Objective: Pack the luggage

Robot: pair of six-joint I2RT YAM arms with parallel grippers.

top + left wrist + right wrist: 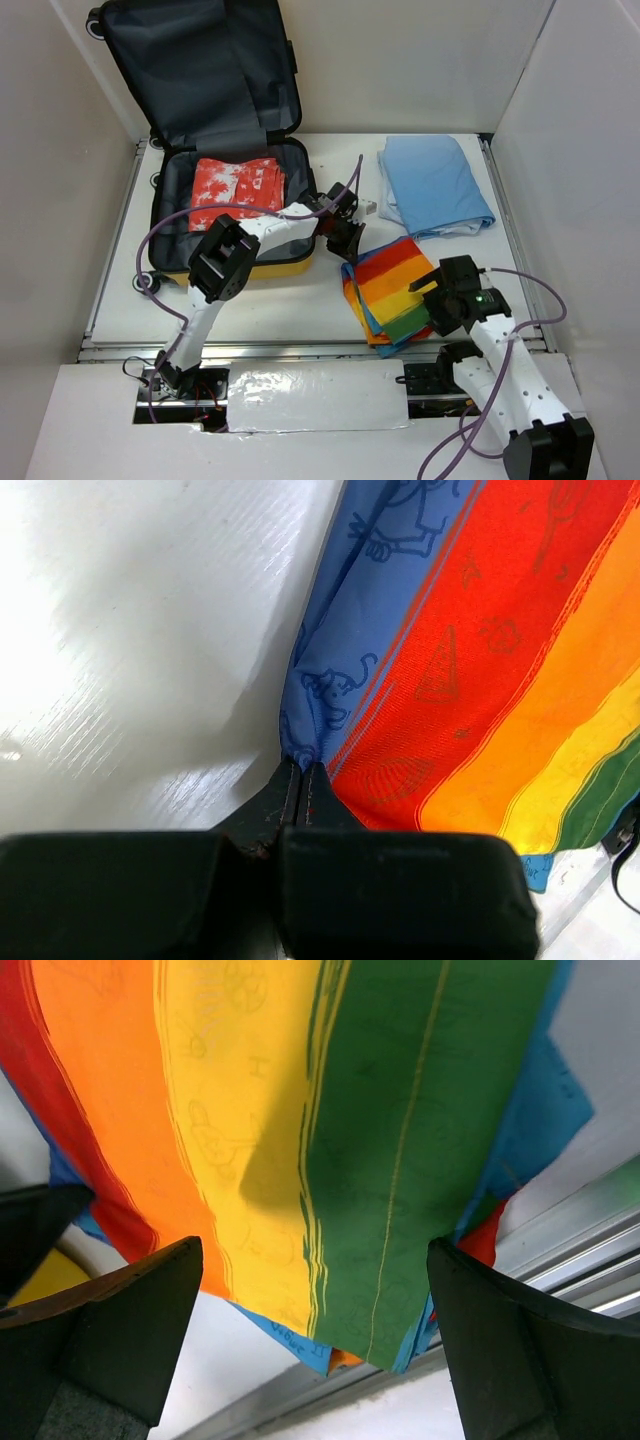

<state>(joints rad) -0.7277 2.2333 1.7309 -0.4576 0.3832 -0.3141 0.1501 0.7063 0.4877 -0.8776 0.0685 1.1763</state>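
While the small bright-yellow hard-shell suitcase (280,268) lies open at the far left of the white table (290,310), its dark grey lined lid standing up towards the back wall, a folded red-and-white patterned cloth (235,188) sits in its lower half. Just right of the suitcase, the left gripper (301,770) has its fingers pressed together on the blue-edged far corner of a folded rainbow-striped cloth (480,660), pinching that corner low at the tabletop. The right gripper (312,1260) hangs over the same cloth's near end, above the green stripe, jaws spread wide; I cannot tell whether it touches the fabric. A folded light-blue cloth (435,185) lies at the far right, apart from the rest
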